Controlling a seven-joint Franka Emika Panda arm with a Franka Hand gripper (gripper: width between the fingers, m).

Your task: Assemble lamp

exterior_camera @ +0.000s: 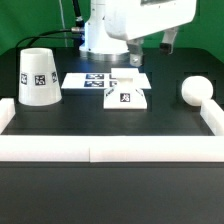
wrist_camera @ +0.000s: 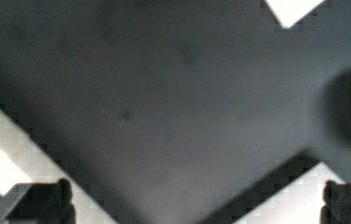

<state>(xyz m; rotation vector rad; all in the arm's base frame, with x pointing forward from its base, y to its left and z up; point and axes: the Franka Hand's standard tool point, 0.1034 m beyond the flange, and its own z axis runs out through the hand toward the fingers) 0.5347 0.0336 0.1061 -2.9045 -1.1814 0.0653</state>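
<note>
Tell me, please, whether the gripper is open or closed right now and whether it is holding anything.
Gripper: open, jaws spread wide, holding nothing.

base [exterior_camera: 126, 97] between shade [exterior_camera: 38, 77] and bulb [exterior_camera: 196, 90], marker board [exterior_camera: 88, 80] behind

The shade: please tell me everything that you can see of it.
The shade is a white truncated cone, plastic by its look, with black-and-white square tags on its side. It stands upright, wide end down, on the black table, at the exterior view's left, beside the marker board. Nothing but the table seems to touch it.
</note>
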